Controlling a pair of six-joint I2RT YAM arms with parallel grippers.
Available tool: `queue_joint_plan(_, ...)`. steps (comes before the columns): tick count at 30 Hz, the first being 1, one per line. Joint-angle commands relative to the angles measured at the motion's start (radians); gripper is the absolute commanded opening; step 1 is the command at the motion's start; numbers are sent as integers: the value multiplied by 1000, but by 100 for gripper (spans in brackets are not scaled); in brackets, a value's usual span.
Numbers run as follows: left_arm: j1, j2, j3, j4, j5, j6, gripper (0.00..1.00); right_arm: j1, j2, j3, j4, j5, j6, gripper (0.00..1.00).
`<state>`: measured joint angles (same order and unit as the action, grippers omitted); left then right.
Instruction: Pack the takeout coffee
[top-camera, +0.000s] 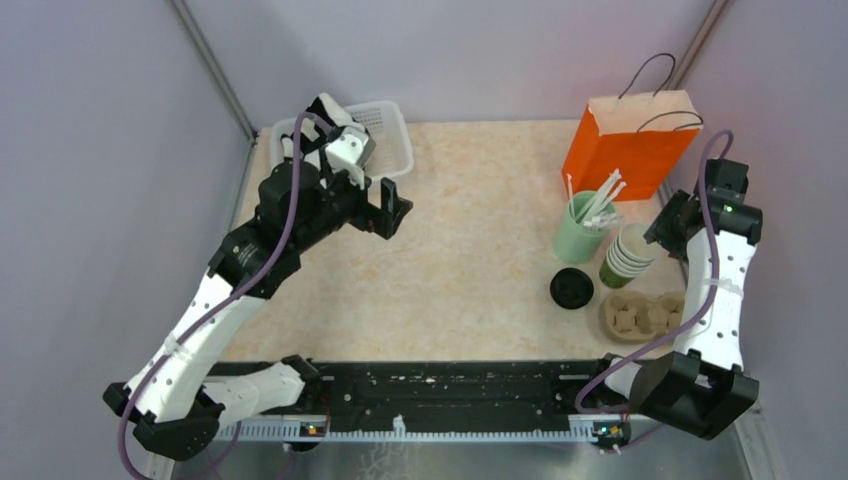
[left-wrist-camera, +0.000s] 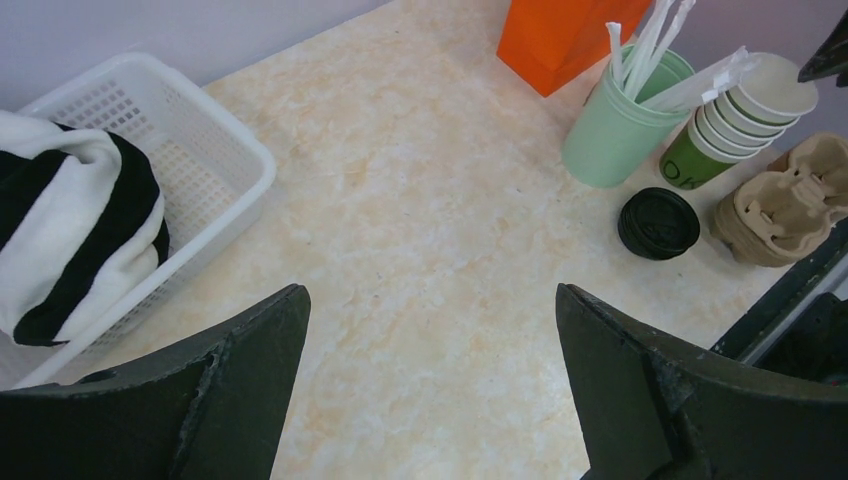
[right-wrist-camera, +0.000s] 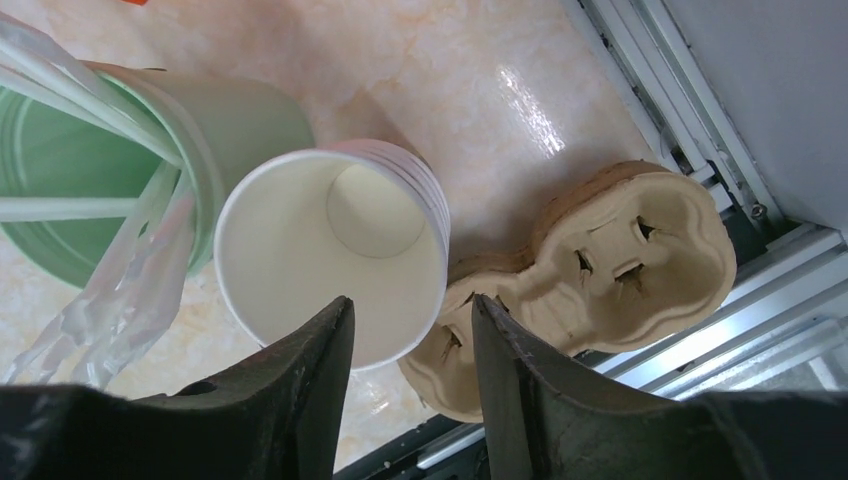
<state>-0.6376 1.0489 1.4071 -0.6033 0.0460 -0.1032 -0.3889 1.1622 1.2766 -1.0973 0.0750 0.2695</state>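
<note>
Right wrist view puts me straight above the cup stack (right-wrist-camera: 330, 250): paper cups nested one inside another, standing upright with the long axis vertical and the cream mouth facing up. From the top external view the outside is dark green with white rims. The stack stands just beside the mint tumbler (top-camera: 578, 232), on its right and slightly nearer the arm bases. I cannot tell whether the two touch.

My right gripper (right-wrist-camera: 410, 320) hangs over the stack with a narrow gap between its jaws. They straddle the near rim, one finger over the cup mouth and the other outside the wall. I see no pinch on the wall.

One black lid (top-camera: 571, 288) lies flat on the table (top-camera: 480, 260), on the tumbler's near side and apart from the cups. A cardboard cup carrier (top-camera: 643, 315) sits to the tumbler's near right, close against the stack, hard by the metal rail at the table's near edge. White straws (left-wrist-camera: 645, 40) lean out of the tumbler over the stack. An orange paper bag (top-camera: 630, 145) stands behind the tumbler.

Left of the tumbler runs a wide stretch of bare table as far as the white basket (left-wrist-camera: 215, 165), which holds a black-and-white striped cloth (left-wrist-camera: 75, 235). My left gripper (left-wrist-camera: 430, 290) hovers there above the table with its jaws spread wide, holding nothing.
</note>
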Motion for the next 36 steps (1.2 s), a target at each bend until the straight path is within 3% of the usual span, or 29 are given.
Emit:
queue_joint_plan(1, -71, -44, -23, 19, -114, 114, 99, -4, 42, 24, 28, 29, -45, 45)
queue_joint_plan(7, -162, -58, -64, 35, -164, 162, 99, -3, 64, 32, 34, 57, -60, 42)
queue_joint_plan(13, -172, -61, -75, 42, -170, 169, 99, -3, 58, 7, 42, 68, -73, 31)
queue_joint_plan(18, -173, -55, -65, 33, -175, 173, 99, -4, 53, -25, 64, 57, -75, 29)
queue_joint_plan(26, -174, -38, -49, 29, -173, 175, 99, -3, 59, -29, 72, 52, -75, 16)
queue_joint_plan(32, -176, -23, -38, 25, -173, 174, 99, -3, 52, -4, 60, 55, -69, 0)
queue_joint_plan(36, -179, -9, -26, 18, -170, 171, 99, -4, 45, 41, 30, 58, -49, 0)
